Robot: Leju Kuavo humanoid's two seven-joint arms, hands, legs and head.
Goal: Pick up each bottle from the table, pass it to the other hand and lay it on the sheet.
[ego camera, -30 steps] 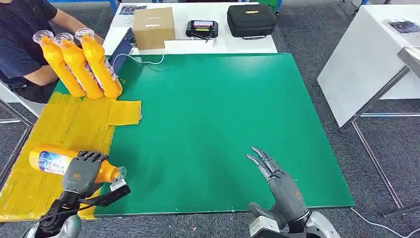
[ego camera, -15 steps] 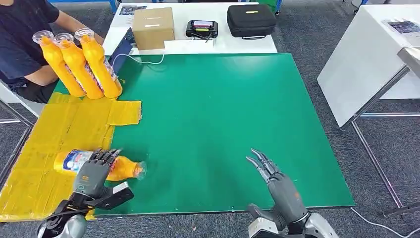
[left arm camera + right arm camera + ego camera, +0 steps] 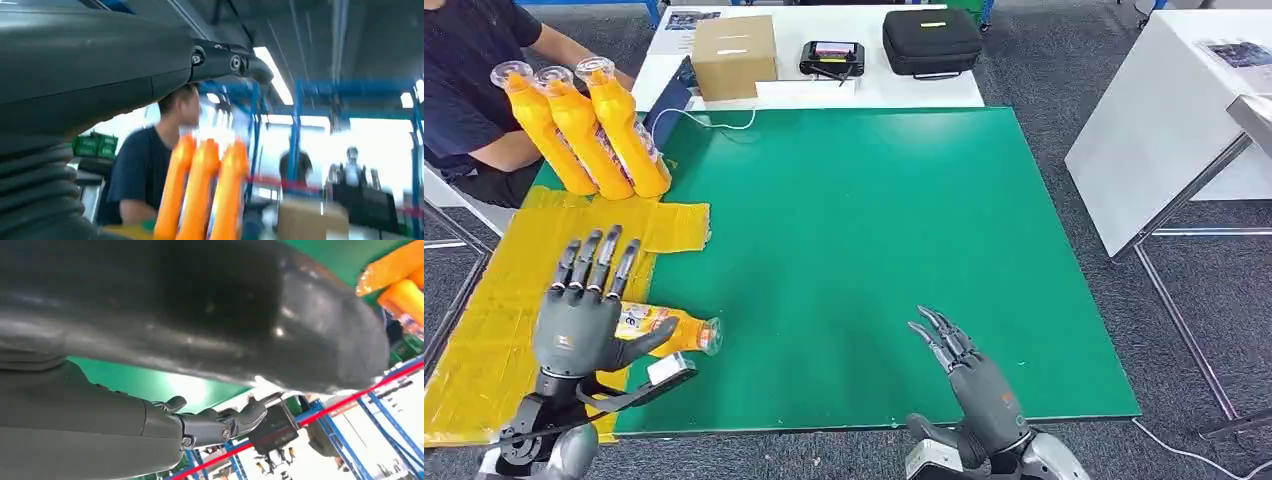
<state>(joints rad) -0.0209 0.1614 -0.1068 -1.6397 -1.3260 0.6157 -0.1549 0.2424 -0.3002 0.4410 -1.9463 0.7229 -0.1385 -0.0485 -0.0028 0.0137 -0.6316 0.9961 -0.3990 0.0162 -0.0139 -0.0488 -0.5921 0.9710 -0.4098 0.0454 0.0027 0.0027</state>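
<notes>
— Since half a second ago the left hand [image 3: 584, 320] has let go and lifted off the orange plastic bottle with the printed label [image 3: 669, 332]; its dark fingers [image 3: 602, 258] now fan out above it, holding nothing. The bottle has stayed about where it was.

— Where does that bottle lie?

— On its side at the seam where the crinkled yellow sheet [image 3: 524, 270] meets the smooth green mat covering the desk [image 3: 874, 220]. Its long axis runs roughly nine to three o'clock, clear cap end pointing to three, onto the green. The body end is hidden behind the left hand, so how much of it rests on the sheet I cannot tell.

— And the other hand?

— The right hand [image 3: 972, 380] hovers high at the near edge, released too, fingers loosely apart and pointing toward eleven o'clock. The lying bottle is well apart from it, out at about nine o'clock; the left hand is far nearer.

— What's left to fetch?

— Three tall orange bottles with clear caps [image 3: 584, 130] stand touching in a row at the far left, around eleven o'clock from the left hand, leaning slightly. They look like rigid, glossy plastic, tapering to narrow necks. A person in a dark shirt [image 3: 464, 80] sits just behind them.
</notes>
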